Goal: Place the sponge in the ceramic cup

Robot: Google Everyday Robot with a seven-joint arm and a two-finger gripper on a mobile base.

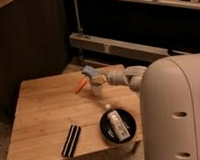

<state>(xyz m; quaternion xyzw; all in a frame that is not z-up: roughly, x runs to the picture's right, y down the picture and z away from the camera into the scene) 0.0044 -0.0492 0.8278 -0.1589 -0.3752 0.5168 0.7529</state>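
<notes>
Camera view shows one arm (pixel 124 76) reaching leftward from the large white robot body on the right, out over the far part of a wooden table (pixel 44 109). Its gripper (pixel 94 75) sits at the end of that arm, raised off the tabletop and directly above the ceramic cup (pixel 98 88). Jaws are pressed together and pinch the sponge (pixel 87 70), which projects from the tip toward the left and slightly upward as a small blue-grey pad. The sponge is held clear of the table and lies above and just left of the cup's rim, not inside the cup; whether it touches the rim cannot be told. The cup stands upright on the table beneath the gripper, pale and whitish, its upper edge partly covered by the fingers. An orange item (pixel 80 85) lies tilted on the wood just beside the cup on its left; whether the two touch cannot be told. Nearer the front edge, well apart from the cup, a black ridged bar (pixel 72 141) lies flat on the wood. To the right of the bar, and apart from it, a round black dish (pixel 105 132) rests near the table's front right corner, and a white bottle (pixel 115 123) lies in it.
</notes>
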